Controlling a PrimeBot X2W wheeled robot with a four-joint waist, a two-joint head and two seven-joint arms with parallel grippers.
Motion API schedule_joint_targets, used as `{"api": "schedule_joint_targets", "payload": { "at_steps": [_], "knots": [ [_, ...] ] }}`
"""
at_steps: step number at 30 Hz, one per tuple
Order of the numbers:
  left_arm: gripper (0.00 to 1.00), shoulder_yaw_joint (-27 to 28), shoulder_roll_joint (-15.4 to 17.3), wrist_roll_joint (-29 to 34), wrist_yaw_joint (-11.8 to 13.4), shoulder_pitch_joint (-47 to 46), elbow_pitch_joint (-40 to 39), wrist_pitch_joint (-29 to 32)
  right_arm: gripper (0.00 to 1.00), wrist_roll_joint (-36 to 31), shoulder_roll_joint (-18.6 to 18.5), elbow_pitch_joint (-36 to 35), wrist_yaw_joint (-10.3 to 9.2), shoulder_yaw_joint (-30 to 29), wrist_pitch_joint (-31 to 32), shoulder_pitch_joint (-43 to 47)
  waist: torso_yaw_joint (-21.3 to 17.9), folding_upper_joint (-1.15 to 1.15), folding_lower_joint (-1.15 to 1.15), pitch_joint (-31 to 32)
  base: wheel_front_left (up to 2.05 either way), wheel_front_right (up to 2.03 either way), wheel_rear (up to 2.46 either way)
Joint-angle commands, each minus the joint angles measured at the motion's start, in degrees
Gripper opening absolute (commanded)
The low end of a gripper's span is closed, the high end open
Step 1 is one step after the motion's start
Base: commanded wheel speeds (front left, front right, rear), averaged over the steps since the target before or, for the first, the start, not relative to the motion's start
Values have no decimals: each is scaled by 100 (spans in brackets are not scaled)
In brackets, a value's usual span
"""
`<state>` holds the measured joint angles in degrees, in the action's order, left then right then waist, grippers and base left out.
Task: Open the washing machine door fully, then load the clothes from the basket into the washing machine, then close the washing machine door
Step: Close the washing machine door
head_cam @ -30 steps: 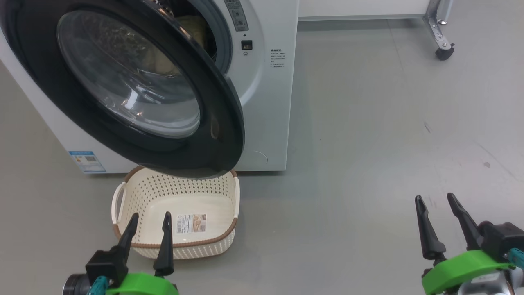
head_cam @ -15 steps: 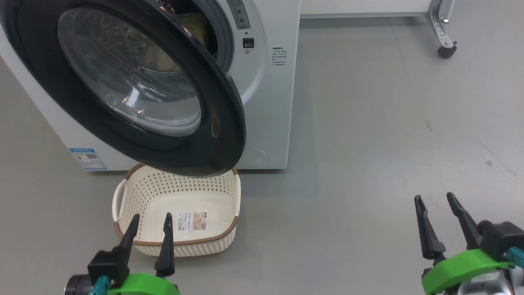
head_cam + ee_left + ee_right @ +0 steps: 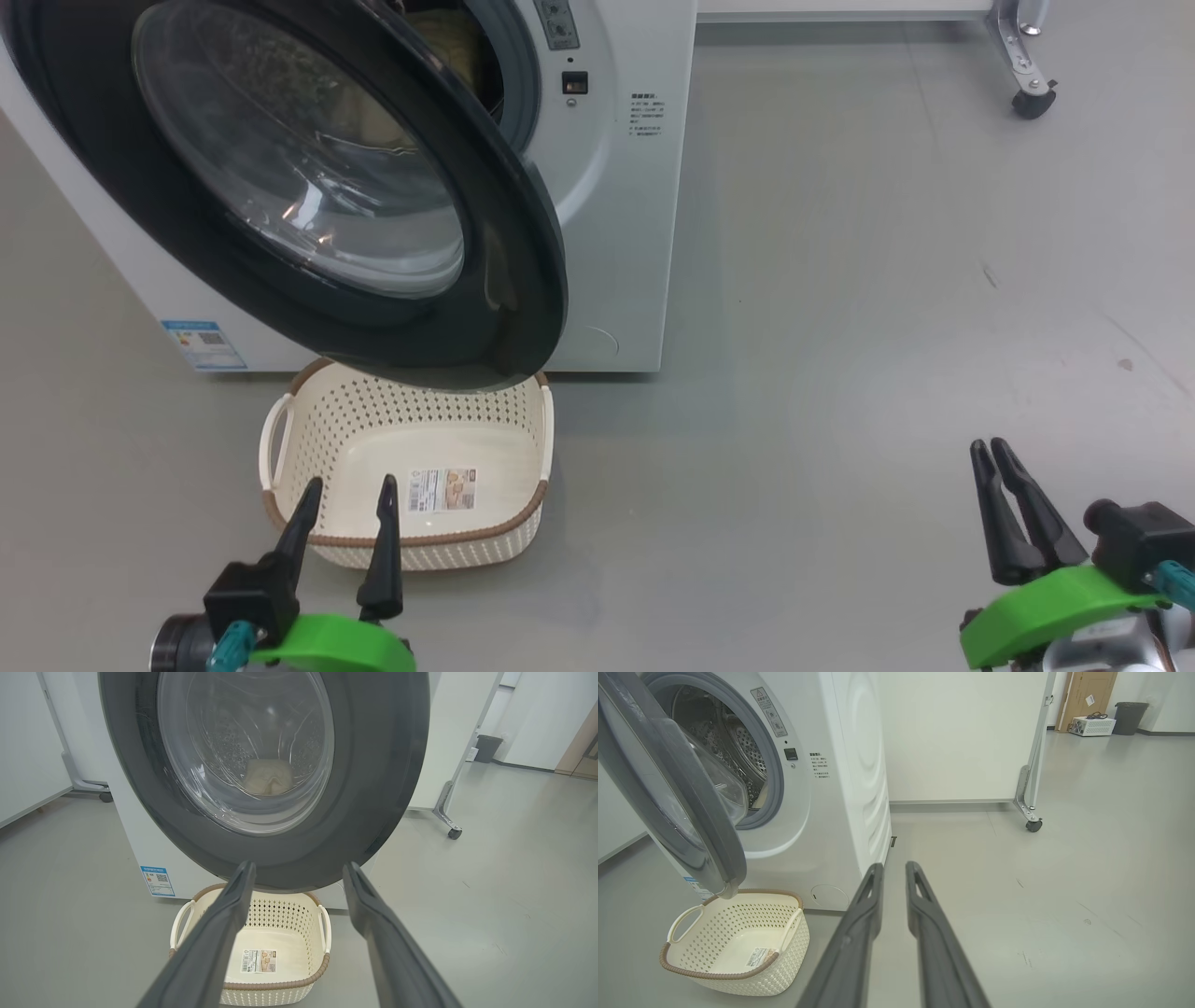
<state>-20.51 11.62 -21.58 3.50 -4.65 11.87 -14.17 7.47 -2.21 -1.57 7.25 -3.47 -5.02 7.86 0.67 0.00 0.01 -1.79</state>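
Observation:
The washing machine (image 3: 616, 233) stands at the upper left. The washing machine door (image 3: 504, 271) hangs partly open, and its black rim overhangs the back of the basket (image 3: 411, 539). Cream clothes (image 3: 457, 47) lie inside the drum; in the left wrist view the clothes (image 3: 266, 777) show through the door glass. The basket (image 3: 280, 985) holds just a label sticker. My left gripper (image 3: 350, 483) is open just in front of the basket, with nothing in it. My right gripper (image 3: 987, 446) hovers over bare floor far to the right. Its fingers are drawn close with a narrow gap (image 3: 895, 865), and they hold nothing.
A white wheeled panel stands behind and to the right of the machine, its caster (image 3: 1032, 101) on the grey floor. A dark bin (image 3: 1129, 717) and a white box sit far back. Open floor stretches right of the machine and basket.
My right gripper's fingers have drawn together from wide apart to a narrow gap. The head camera has shifted slightly, so the whole scene has slid. My left gripper stays open.

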Motion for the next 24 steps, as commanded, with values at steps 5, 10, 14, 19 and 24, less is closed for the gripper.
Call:
{"api": "schedule_joint_targets", "payload": {
  "at_steps": [5,10,14,19,24],
  "knots": [
    [100,158,32,68,-37,-393,-155,-70,0,-59,-66,-111,24,117,-83,-354,74,0,-1,-96,0,0,0],
    [100,85,-10,98,-66,-504,-119,-73,0,-90,-66,-39,24,134,-135,-485,216,0,-1,-139,0,0,0],
    [100,11,-28,138,-97,-594,-79,-74,0,-138,-66,-134,24,304,-175,-651,359,0,-1,-171,0,0,0],
    [100,-61,-69,163,-132,-696,-54,-75,0,-166,-66,-303,24,837,-148,-1013,528,0,-1,-266,0,0,0],
    [100,-166,-121,250,-187,-903,-36,-78,0,-96,-66,-337,24,1550,-108,-1574,766,0,-1,-402,0,0,0]
  ]
}}
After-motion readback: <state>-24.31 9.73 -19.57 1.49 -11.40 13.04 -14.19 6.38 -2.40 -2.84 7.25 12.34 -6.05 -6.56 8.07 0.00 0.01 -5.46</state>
